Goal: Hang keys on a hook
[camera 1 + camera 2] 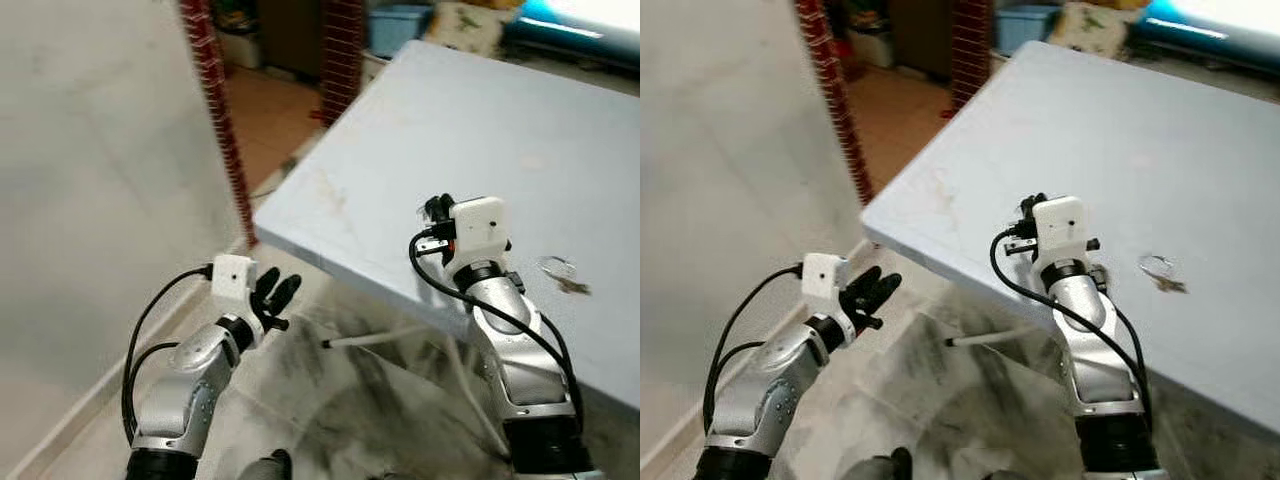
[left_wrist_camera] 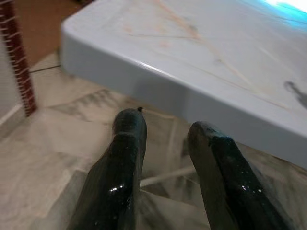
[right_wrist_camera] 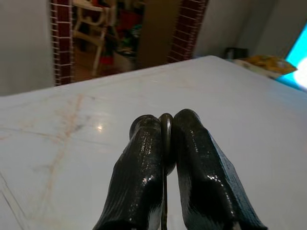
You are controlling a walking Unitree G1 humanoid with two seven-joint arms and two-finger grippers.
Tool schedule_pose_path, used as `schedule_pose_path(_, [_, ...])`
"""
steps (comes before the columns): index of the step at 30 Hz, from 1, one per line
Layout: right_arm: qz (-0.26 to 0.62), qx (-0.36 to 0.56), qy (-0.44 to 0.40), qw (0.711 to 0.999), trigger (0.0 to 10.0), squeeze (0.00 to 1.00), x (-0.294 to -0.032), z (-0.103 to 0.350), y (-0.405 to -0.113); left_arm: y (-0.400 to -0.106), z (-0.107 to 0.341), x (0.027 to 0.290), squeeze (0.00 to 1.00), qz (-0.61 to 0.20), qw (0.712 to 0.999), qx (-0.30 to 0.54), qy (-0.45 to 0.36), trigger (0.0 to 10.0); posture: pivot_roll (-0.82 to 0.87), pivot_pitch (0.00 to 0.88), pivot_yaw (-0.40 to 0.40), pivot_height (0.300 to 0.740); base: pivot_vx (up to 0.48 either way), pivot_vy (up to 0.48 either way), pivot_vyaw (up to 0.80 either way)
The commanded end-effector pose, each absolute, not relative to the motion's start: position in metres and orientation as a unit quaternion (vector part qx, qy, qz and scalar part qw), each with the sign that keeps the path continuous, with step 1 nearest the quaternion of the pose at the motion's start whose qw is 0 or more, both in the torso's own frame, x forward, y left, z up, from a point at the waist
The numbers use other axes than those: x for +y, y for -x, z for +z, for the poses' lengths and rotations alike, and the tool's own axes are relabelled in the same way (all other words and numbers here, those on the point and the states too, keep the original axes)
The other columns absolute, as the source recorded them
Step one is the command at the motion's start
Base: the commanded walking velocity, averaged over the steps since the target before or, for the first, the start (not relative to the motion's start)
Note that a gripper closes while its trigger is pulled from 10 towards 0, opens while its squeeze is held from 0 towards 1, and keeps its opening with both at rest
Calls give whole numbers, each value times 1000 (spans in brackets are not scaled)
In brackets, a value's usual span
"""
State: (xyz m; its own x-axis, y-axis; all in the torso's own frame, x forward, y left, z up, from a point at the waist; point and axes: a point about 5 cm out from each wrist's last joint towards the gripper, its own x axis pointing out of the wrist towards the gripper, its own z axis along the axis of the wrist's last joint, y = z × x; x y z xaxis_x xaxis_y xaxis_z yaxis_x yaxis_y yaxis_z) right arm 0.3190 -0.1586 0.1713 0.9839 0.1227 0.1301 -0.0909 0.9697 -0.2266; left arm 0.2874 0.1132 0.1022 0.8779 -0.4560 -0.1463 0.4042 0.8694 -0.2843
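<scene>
Thin object (image 3: 166,139) pinched in right tool (image 3: 165,125), identity unclear; lower end cut off.

Table (image 1: 430,150) ahead and right, keys (image 1: 562,272) on it near its right side, brick doorway (image 1: 215,100) behind to the left

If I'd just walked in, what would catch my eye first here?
Probably the big pale blue table, with the right gripper raised over it, fingers pinched on a thin metal ring. The left gripper hangs open beside the table's corner, and a ring of keys lies on the tabletop.
</scene>
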Motion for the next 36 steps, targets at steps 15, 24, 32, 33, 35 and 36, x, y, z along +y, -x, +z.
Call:
schedule_pose_path(15, [72, -76, 113, 988, 10000, 0, -150, 171, -319, -289, 113, 139, 0, -102, 989, 40, 97, 10000, -88, 103, 4, 740, 0, 0, 800])
schedule_pose_path(24, [87, -85, 109, 987, 10000, 0, -143, 175, -323, -289, 111, 138, 0, -90, 992, 36, 84, 10000, -79, 84, -1, 740, 0, 0, 800])
schedule_pose_path(32, [94, -89, 115, 985, 10000, 0, -141, 176, -323, -295, 113, 138, 0, -80, 994, 29, 70, 10000, -89, 79, -1, 740, 0, 0, 800])
schedule_pose_path(33, [95, -88, 114, 985, 10000, 0, -141, 176, -322, -295, 113, 138, 0, -81, 994, 29, 70, 10000, -89, 79, -1, 740, 0, 0, 800])
schedule_pose_path(35, [96, -88, 114, 985, 10000, 0, -141, 176, -322, -295, 113, 137, 0, -83, 994, 29, 70, 10000, -90, 79, -3, 740, 0, 0, 800])
schedule_pose_path(36, [97, -89, 114, 985, 10000, 0, -141, 176, -322, -295, 113, 137, 0, -84, 994, 30, 69, 10000, -90, 80, -3, 740, 0, 0, 800])
